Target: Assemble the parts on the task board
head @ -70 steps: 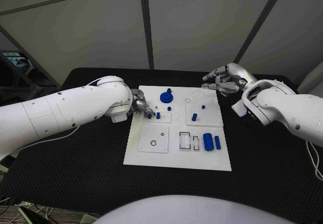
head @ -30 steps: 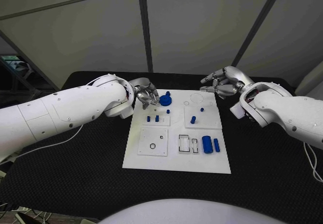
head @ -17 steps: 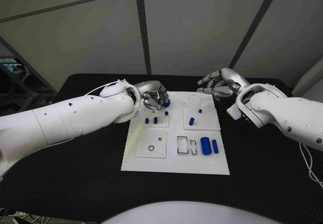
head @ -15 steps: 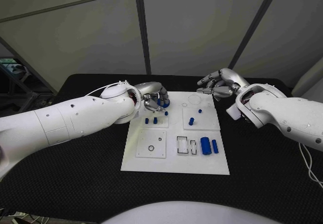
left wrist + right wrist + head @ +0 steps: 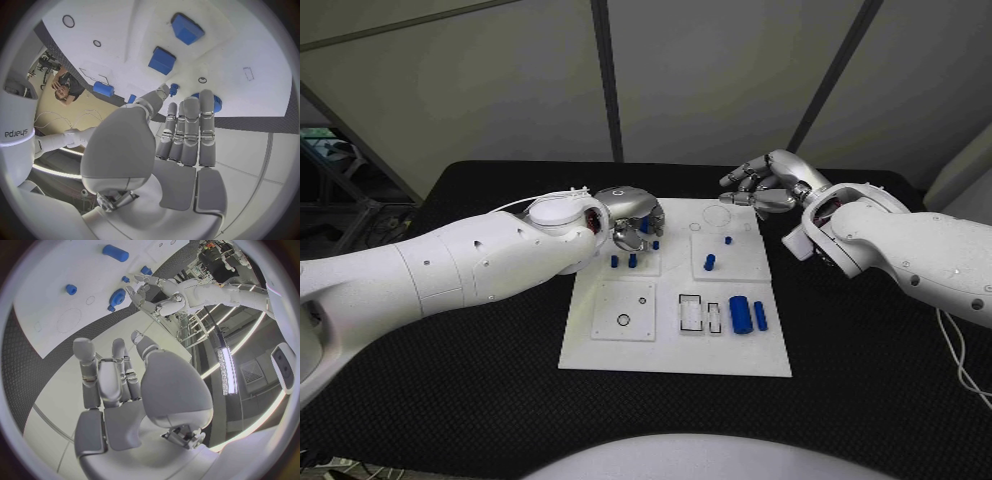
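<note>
The white task board [image 5: 678,345] lies in the middle of the black table. My left hand [image 5: 635,221] hangs over the board's far left part, fingers stretched out side by side. Its fingertips [image 5: 190,106] reach the blue gear [image 5: 216,103], and its thumb tip is beside a small blue knob [image 5: 174,89]. A grip on the gear is not plain. My right hand [image 5: 764,185] hovers at the board's far right corner with fingers [image 5: 100,371] apart and nothing in them. Two blue pegs [image 5: 623,261] stand just nearer than my left hand.
A short blue piece [image 5: 710,262] and a tiny one [image 5: 728,239] stand on the board's right plate. A thick blue cylinder [image 5: 740,312] and a slim one [image 5: 760,315] lie at the near right, beside empty rectangular slots [image 5: 692,311]. Black table [image 5: 877,340] surrounds the board.
My left hand has moved from the two pegs away across the board to the blue gear and lowered its fingers onto it. The right hand has stayed put. The camera has shifted slightly.
</note>
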Tool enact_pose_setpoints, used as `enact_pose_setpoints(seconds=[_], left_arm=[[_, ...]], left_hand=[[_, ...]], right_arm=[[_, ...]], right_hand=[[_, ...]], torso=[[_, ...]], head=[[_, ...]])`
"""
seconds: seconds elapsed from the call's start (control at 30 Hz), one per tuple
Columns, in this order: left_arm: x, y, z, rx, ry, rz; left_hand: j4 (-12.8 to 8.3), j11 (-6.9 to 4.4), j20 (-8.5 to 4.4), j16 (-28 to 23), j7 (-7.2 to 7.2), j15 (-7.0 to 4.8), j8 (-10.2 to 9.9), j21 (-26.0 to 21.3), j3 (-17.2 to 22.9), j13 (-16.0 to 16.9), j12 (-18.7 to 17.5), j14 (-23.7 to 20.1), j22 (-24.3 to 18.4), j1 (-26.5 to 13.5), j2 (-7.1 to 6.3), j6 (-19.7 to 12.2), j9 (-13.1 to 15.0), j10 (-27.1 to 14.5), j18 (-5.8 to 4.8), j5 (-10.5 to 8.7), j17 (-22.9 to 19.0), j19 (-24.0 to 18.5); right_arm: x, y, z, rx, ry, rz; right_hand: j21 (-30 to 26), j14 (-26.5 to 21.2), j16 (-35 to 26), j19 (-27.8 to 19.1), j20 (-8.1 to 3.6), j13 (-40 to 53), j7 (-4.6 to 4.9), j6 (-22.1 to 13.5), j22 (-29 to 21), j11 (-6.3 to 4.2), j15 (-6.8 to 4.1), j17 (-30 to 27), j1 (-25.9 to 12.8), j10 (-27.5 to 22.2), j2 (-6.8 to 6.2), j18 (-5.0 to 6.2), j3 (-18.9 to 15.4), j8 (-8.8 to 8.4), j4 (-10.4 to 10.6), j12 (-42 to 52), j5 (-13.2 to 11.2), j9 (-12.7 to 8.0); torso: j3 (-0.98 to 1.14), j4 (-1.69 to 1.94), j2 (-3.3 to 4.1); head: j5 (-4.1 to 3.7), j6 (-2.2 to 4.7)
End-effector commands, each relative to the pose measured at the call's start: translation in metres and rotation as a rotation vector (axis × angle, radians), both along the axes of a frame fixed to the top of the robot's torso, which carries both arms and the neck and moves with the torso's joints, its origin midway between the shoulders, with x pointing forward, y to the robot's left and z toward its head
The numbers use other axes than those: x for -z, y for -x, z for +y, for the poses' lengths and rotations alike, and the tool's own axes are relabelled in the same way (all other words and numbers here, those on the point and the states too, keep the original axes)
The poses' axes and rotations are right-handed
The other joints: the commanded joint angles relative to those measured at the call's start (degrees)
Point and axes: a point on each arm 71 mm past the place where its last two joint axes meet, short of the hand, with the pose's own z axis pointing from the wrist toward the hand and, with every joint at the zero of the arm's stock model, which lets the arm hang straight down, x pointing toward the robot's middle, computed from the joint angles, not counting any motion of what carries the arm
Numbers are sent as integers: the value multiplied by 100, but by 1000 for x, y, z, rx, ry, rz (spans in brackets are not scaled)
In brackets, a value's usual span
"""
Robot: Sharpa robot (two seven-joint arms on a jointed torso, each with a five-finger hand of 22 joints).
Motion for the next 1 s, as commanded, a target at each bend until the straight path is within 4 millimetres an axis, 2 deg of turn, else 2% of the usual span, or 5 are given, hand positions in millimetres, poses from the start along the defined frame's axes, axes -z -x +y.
enact_pose_setpoints(seconds=[0.03, 0.37, 0.57, 0.7, 1.0], left_arm=[[-1, 1, -3, 49, -25, -50], [2, -1, -8, 60, -37, -35], [4, -1, -11, 58, -47, -21], [5, -2, -14, 61, -46, -19], [9, -3, -18, 59, -51, -10]], left_hand=[[-32, -10, 1, 70, -4, -5, -48, 36, 16, -51, -42, 35, 19, 42, 15, 69, -29, 5, -62, -10, 11, 58], [0, -48, -11, 487, -5, -18, -161, 121, 142, -233, -110, 282, 107, 20, 156, 318, -106, 318, -63, -10, 229, 117], [-22, -6, 4, 842, 137, 14, -284, 218, 286, -404, -251, 489, 196, 49, 213, 459, -175, 519, -71, -10, 452, 178], [-46, -6, 11, 997, 163, 17, -448, 310, 409, -604, -450, 527, 299, 18, 187, 577, -260, 704, -66, -13, 458, 191], [-65, -8, 13, 1129, 169, 13, -551, 384, 457, -708, -552, 580, 387, 9, 185, 630, -306, 791, -72, -12, 505, 212]], right_arm=[[-2, 0, 1, -9, -3, -12], [-1, 0, 2, -12, -3, -10], [-1, 0, 3, -12, -3, -10], [-1, 0, 3, -12, -4, -10], [-1, 0, 5, -15, -4, -8]], right_hand=[[-19, 76, -37, -19, -1, -5, 2, -15, -8, -5, -38, -6, 26, 8, -22, 30, 34, 20, 13, -40, 20, -7], [-22, 76, -50, -13, -1, -33, 3, -17, -7, -5, -38, -15, 23, 15, -28, 30, 43, 19, 17, -64, 24, -8], [-28, 77, -53, -15, -2, -47, 3, -18, -14, -5, -38, -15, 18, 21, -30, 31, 46, 19, 22, -75, 27, -8], [-31, 76, -65, -11, -2, -72, 3, -19, -15, -4, -38, -24, 6, 23, -36, 30, 50, 19, 32, -98, 27, -8], [-31, 76, -65, -11, -2, -72, 3, -19, -15, -4, -38, -24, 6, 23, -36, 30, 50, 19, 32, -98, 27, -8]], torso=[[-3, 3, 0], [2, 7, 2], [2, 2, 11], [5, 7, 2], [2, 6, 1]], head=[[-22, -3], [-23, -12], [-29, -25], [-20, -31], [-27, -37]])
